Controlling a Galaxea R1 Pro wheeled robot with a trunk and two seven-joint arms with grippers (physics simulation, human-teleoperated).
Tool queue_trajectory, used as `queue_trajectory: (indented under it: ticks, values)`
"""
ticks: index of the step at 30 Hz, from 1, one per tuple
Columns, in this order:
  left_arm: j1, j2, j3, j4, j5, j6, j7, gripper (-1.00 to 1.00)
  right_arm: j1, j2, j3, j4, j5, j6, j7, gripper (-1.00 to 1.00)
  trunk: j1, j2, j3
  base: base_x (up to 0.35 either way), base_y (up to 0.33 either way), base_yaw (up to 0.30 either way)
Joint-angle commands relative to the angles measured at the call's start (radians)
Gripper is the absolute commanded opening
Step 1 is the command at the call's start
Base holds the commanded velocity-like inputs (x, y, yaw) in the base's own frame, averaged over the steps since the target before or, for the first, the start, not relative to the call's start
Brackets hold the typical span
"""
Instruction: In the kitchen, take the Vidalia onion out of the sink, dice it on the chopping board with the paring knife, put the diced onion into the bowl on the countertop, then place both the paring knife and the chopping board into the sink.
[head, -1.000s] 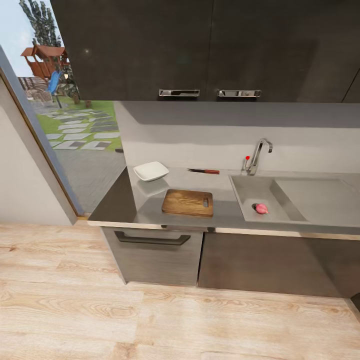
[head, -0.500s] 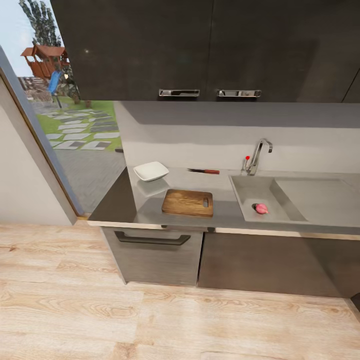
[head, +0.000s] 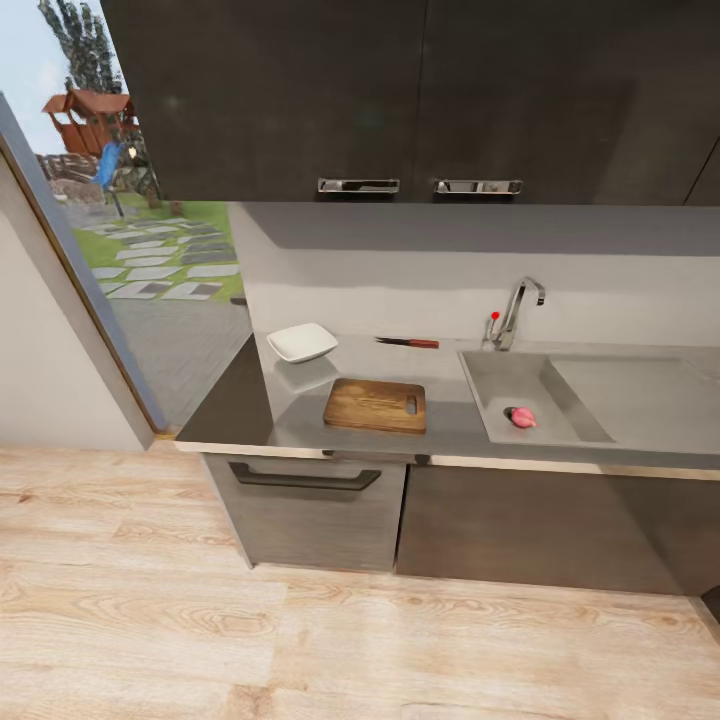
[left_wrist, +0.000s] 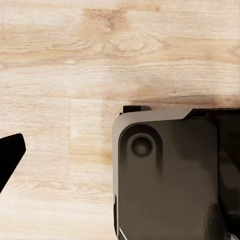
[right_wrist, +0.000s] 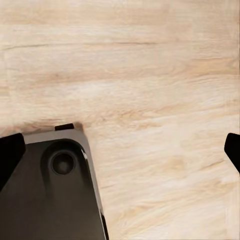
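Note:
In the head view, the pinkish Vidalia onion (head: 522, 417) lies in the grey sink (head: 500, 385). The brown chopping board (head: 375, 405) lies flat on the countertop (head: 450, 430), left of the sink. Behind it rests the red-handled paring knife (head: 408, 342), and the white bowl (head: 302, 342) stands at the back left. My left gripper (left_wrist: 120, 160) hangs over the wood floor, one dark fingertip (left_wrist: 10, 155) showing at the frame's edge. My right gripper (right_wrist: 120, 155) is open, with fingertips (right_wrist: 10, 152) at both edges and nothing between them.
Dark wall cabinets (head: 400, 100) hang over the counter, and a chrome tap (head: 515, 312) stands behind the sink. Grey base units (head: 310, 510) sit below. Tall glass doors (head: 120, 230) are at the left. Pale wood floor (head: 300, 640) lies between me and the counter. My dark base (left_wrist: 165, 175) shows under both wrists.

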Motion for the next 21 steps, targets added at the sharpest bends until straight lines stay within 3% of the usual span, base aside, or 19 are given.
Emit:
queue_trajectory:
  ticks: [1, 4, 5, 10, 18, 21]
  values:
    - [0.000, 0.000, 0.000, -0.001, 0.000, -0.002, 0.000, 1.00, 0.001, -0.005, -0.001, -0.013, -0.003, -0.015, 0.013, 1.00, 0.001, -0.002, -0.002, 0.000, 0.000, 0.000]
    - [0.000, 0.000, 0.001, 0.000, 0.000, -0.002, 0.000, 1.00, 0.001, -0.055, -0.004, -0.070, -0.006, -0.051, 0.133, 1.00, 0.001, -0.002, -0.002, 0.000, 0.000, 0.000]
    - [0.000, 0.000, 0.001, -0.001, 0.000, -0.002, 0.000, 1.00, 0.001, -0.083, -0.006, -0.095, -0.009, -0.056, 0.200, 1.00, 0.001, -0.002, -0.002, 0.000, 0.000, 0.000]
    - [0.000, 0.000, 0.001, -0.006, -0.001, -0.009, 0.000, 1.00, 0.001, -0.143, -0.018, -0.189, -0.017, -0.066, 0.393, 1.00, 0.001, -0.002, -0.002, 0.000, 0.000, 0.000]
    - [0.000, 0.000, 0.002, -0.009, 0.001, -0.019, 0.001, 1.00, 0.001, -0.152, -0.137, -0.252, -0.022, -0.076, 0.456, 1.00, 0.001, -0.002, -0.002, 0.000, 0.000, 0.000]
    - [0.000, -0.001, 0.002, -0.009, 0.001, -0.020, 0.001, 1.00, 0.001, -0.151, -0.155, -0.245, -0.022, -0.084, 0.460, 1.00, 0.001, -0.002, -0.002, 0.000, 0.000, 0.000]
